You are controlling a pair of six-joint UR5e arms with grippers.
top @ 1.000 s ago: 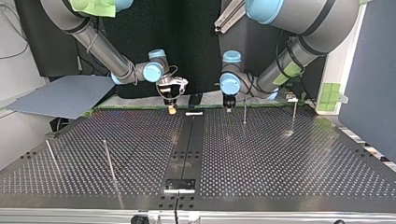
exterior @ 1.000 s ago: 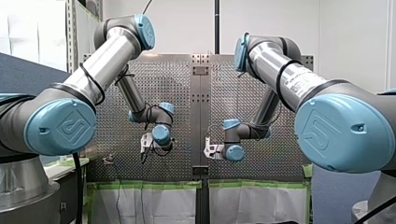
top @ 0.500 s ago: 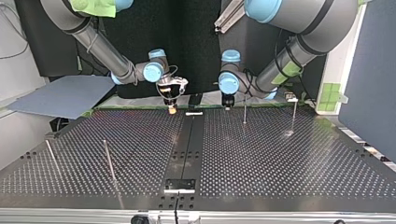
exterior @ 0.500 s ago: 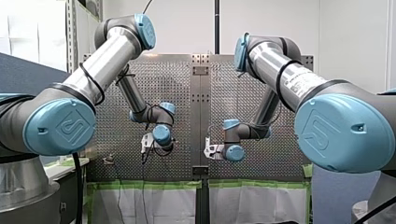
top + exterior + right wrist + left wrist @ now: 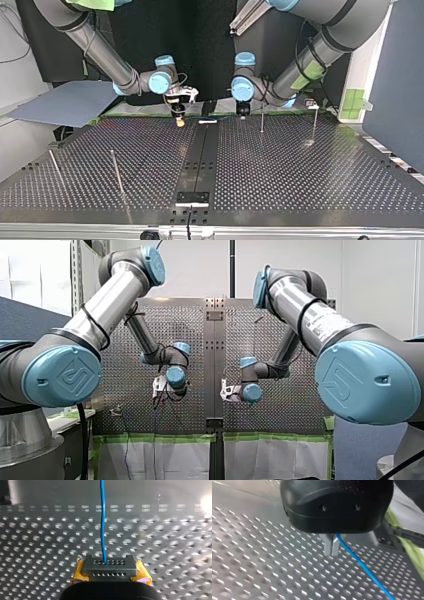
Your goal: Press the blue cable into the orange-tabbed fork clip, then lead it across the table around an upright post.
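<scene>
Step in hand: we judge that the first step is only beginning. The blue cable (image 5: 365, 568) is held up between both arms and sits in no clip that we can see.
Left end effector: on our left end effector (image 5: 331, 552) the metal fingers are together and appear clamped on the cable. From them the cable runs away low over the perforated table (image 5: 249, 562).
Right end effector: our right end effector (image 5: 110, 567) shows yellow pads at its sides and seems closed on the cable, which goes straight ahead from it above the table.
Place of the cable: in the top view both end effectors hang over the far edge of the table, near each other. The cable between them is too thin there to follow well.
Fork clip: we find no orange tab in any view. A small white piece (image 5: 207, 121) lies between the end effectors, and we cannot tell what it is.
Posts: one upright post (image 5: 262, 117) stands near our left end effector, a second post (image 5: 315, 122) further to the top view's right.
Next move: we think both arms must keep the cable taut, carry it over the clip and lower it evenly into the fork. Slack could make it miss.
</scene>
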